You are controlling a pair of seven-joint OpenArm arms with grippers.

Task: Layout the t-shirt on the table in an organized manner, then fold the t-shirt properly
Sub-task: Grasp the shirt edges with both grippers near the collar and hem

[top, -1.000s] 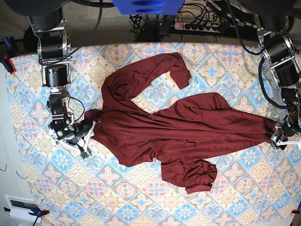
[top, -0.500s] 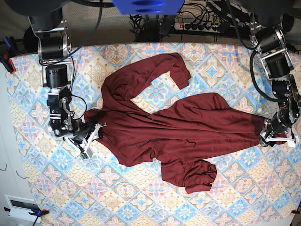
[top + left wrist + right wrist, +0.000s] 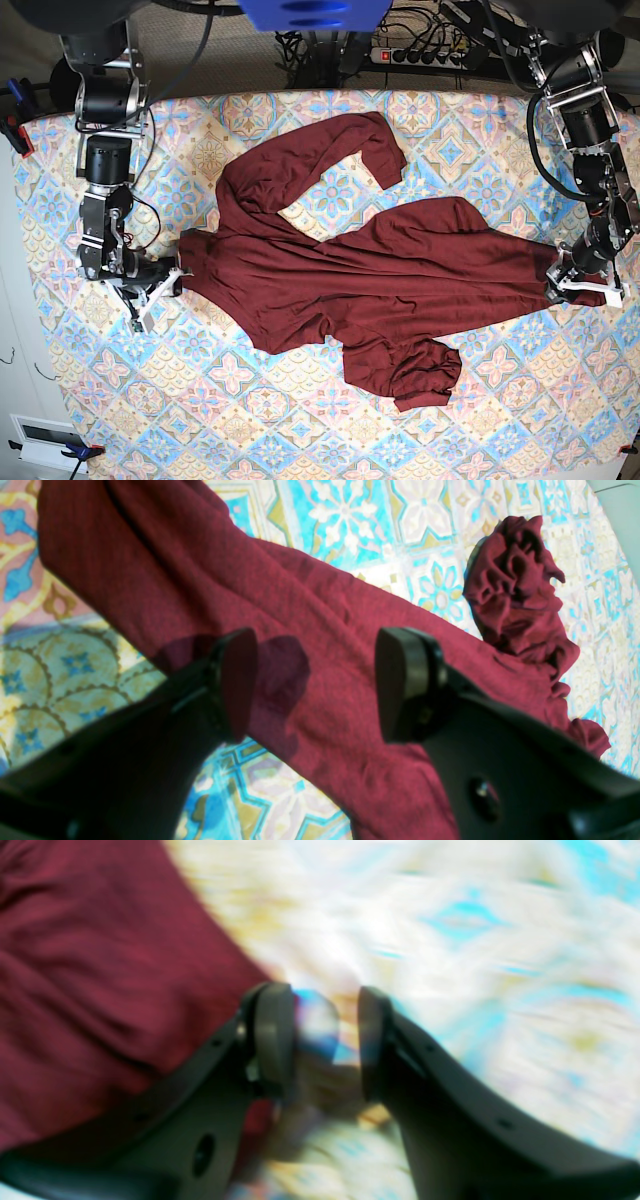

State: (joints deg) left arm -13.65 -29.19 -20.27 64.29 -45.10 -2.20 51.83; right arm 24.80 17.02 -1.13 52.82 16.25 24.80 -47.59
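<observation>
t-shirt (image 3: 370, 262) lies rumpled on the table (image 3: 500, 400); left gripper (image 3: 315, 680) jaws apart over its fabric, right gripper (image 3: 325, 1040) jaws apart beside its edge.

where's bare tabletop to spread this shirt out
Most room is along the near edge of the patterned floral-tile table, left of the bunched sleeve of the dark maroon long-sleeved t-shirt. The far right corner and the pocket between the upper sleeve and the body are also bare. The middle is crowded, with an open end effector at each end.
</observation>
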